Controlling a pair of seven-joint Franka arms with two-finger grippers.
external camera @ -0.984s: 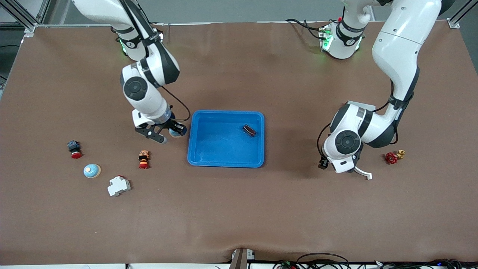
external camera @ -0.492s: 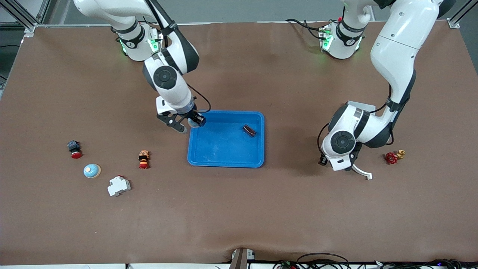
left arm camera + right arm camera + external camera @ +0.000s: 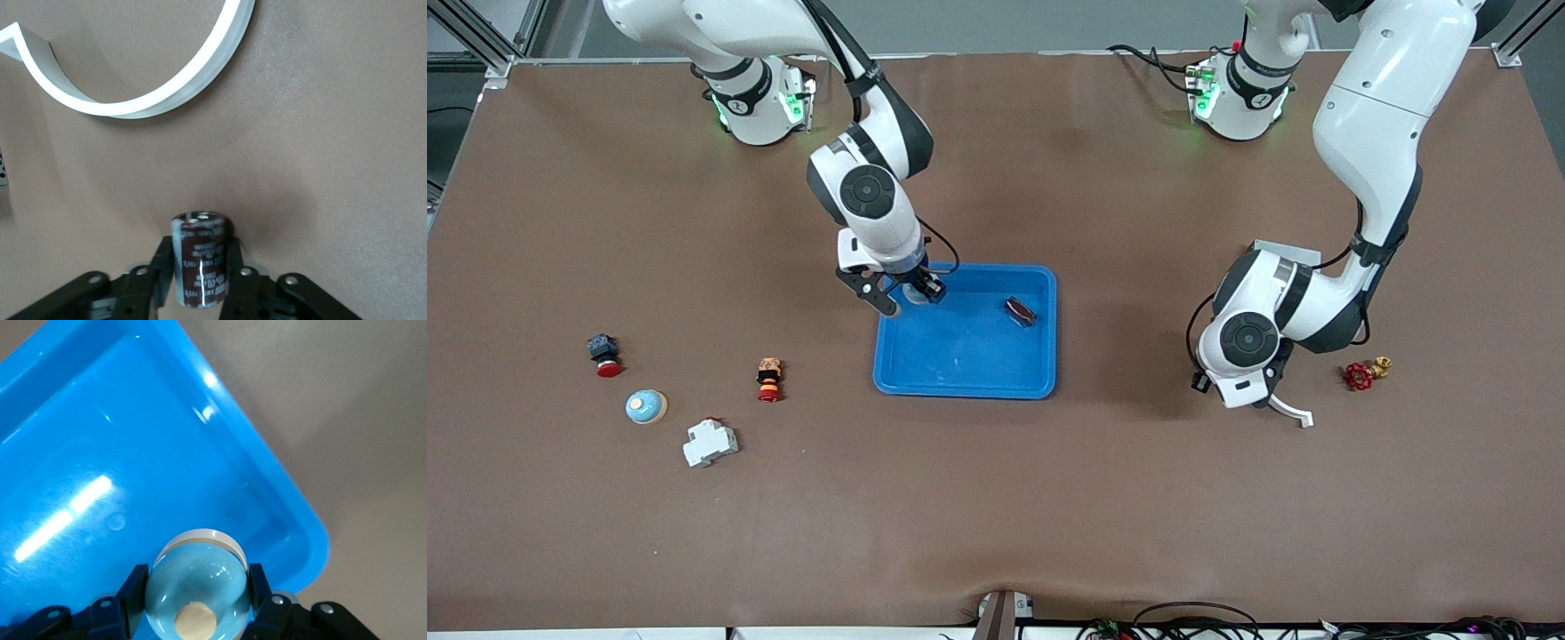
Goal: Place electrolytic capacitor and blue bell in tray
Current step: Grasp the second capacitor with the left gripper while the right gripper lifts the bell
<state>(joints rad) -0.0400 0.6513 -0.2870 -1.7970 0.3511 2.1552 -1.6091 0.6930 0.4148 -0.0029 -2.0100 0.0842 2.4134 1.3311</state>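
One dark capacitor in blue tray; bell held above

glossy plastic tray; shiny bell; matt tabletop.

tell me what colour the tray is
Bright blue: the shallow rectangular plastic tray, clearest in the front view.

capacitor: dark cylinder, on its side, clamped | bell: pale-blue dome, over tray corner
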